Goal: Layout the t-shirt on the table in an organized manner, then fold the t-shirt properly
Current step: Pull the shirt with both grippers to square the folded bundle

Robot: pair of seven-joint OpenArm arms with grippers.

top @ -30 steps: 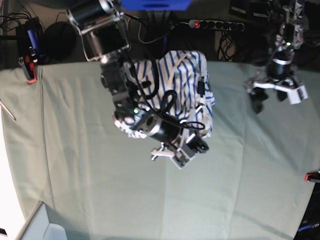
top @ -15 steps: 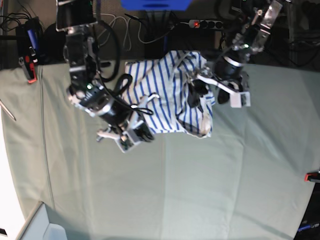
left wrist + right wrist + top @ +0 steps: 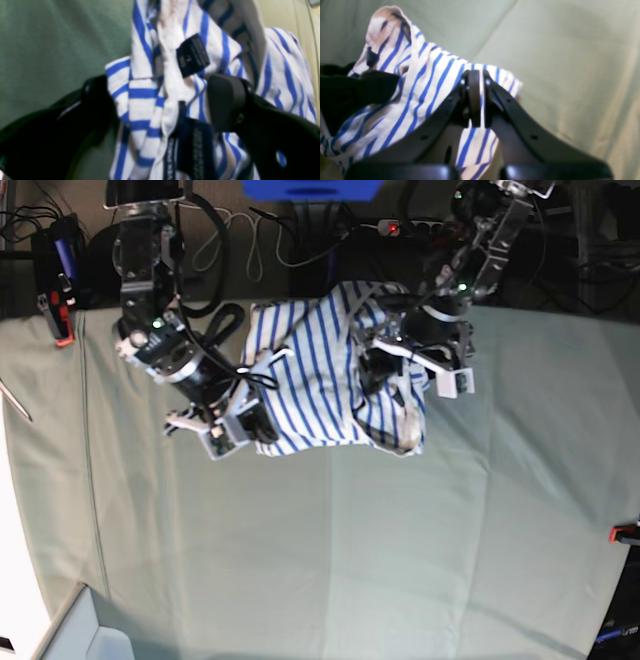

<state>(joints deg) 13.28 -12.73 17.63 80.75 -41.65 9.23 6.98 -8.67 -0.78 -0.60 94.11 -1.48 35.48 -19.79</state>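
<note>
The t-shirt (image 3: 310, 370), white with blue stripes, lies bunched at the back middle of the table (image 3: 350, 550). My left gripper (image 3: 400, 380) hovers over its right part. In the left wrist view that gripper (image 3: 161, 102) is open, its fingers (image 3: 222, 100) straddling a rumpled fold of the t-shirt (image 3: 142, 95) below a navy tag (image 3: 192, 55). My right gripper (image 3: 258, 423) sits at the shirt's front left corner. In the right wrist view it (image 3: 475, 100) is shut, with the t-shirt (image 3: 420, 82) lying behind its tips; I cannot tell whether cloth is pinched.
Behind the table's far edge are a power strip (image 3: 430, 227) and cables. A red clamp (image 3: 58, 315) sits at the back left corner, a red item (image 3: 625, 532) at the right edge, and a white box (image 3: 80, 635) at the front left corner.
My right arm swung left from the shirt's front edge to its front left corner. My left arm came in from the far right and now hangs over the shirt's right side.
</note>
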